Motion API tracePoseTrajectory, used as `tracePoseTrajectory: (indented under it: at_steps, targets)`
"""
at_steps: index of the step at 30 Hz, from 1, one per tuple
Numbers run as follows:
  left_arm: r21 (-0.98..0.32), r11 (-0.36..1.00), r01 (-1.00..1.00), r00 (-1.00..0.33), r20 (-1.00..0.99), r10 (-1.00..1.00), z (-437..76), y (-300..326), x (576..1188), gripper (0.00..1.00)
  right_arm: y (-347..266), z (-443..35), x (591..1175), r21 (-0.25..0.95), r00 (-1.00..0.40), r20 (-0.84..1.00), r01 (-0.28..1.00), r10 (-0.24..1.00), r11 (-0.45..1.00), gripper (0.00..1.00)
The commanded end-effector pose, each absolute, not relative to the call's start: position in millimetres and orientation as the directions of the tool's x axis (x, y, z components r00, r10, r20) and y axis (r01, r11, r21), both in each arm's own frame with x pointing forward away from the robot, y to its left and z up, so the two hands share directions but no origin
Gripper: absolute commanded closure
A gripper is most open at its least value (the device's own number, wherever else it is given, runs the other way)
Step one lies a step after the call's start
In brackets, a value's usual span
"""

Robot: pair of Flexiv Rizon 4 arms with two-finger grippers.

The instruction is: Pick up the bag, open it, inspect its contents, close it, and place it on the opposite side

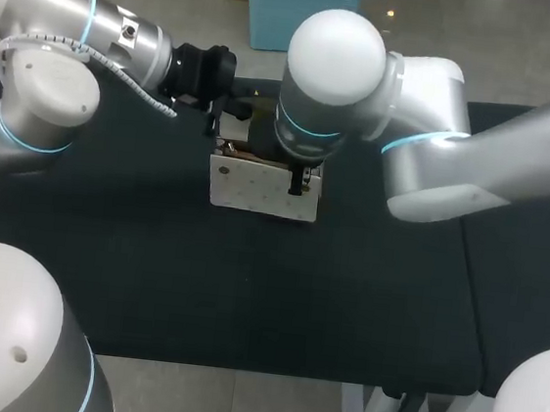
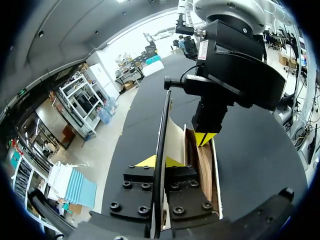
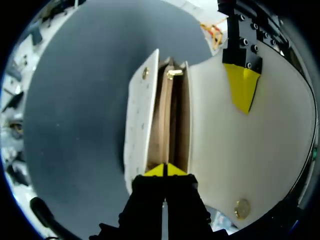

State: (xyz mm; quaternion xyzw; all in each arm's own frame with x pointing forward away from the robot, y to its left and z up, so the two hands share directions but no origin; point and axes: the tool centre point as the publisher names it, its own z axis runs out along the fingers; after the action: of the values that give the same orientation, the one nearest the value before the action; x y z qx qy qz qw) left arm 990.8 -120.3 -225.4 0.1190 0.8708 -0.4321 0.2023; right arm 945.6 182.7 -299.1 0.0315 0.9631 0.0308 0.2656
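The left gripper (image 2: 160, 162) is clenched on the bag's flap (image 3: 265, 150). The thin edge of the flap is running up between its two yellow tips, which are pressing on it from both sides and holding it lifted back from the opening. In the right wrist view, one of those yellow tips is lying flat against the white inside of the flap.

The right gripper (image 3: 164, 171) is sitting at one end of the bag's mouth, fingers drawn almost together and pinching a thin layer there. Which layer it is gripping, an outer wall or the inner divider, is hard to make out.

The white bag (image 1: 248, 185) is standing on the black table (image 1: 245, 301) near the middle, between the two arms. Its mouth is gaping open and showing a tan lining split into two narrow pockets. A small gold clasp (image 3: 174, 73) is showing at the far end of the mouth, and a round gold stud (image 3: 242, 207) is sitting on the flap.

In the head view the right arm's big joint is covering the back of the bag and most of its opening. The bottoms of the pockets are lying in shadow, so nothing inside is readable.
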Motion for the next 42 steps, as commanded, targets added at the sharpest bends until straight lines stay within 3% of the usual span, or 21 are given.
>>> tracePoseTrajectory:
  at_steps: [1, 16, 26, 42]
  targets:
    - [-0.707, 0.589, 0.392, -0.885, -0.465, 0.032, -221.6, -118.3, 985.6, 1.00, 182.6, -302.1, 948.9, 0.081, -0.857, -0.509, 0.047, 0.082, 0.996, 1.00]
    - [-0.714, 0.563, 0.416, -0.876, -0.481, 0.036, -214.1, -114.9, 977.5, 1.00, 185.9, -306.7, 967.1, 0.091, -0.860, -0.499, 0.075, 0.111, 0.993, 1.00]
    - [-0.732, 0.547, 0.407, -0.888, -0.456, 0.052, -225.4, -116.6, 981.7, 1.00, 191.0, -298.7, 964.2, 0.165, -0.825, -0.549, 0.046, 0.131, 0.985, 1.00]
    - [-0.751, 0.521, 0.405, -0.893, -0.448, 0.048, -232.0, -114.2, 989.2, 1.00, 196.1, -317.4, 956.3, 0.189, -0.866, -0.493, -0.017, 0.080, 0.982, 1.00]
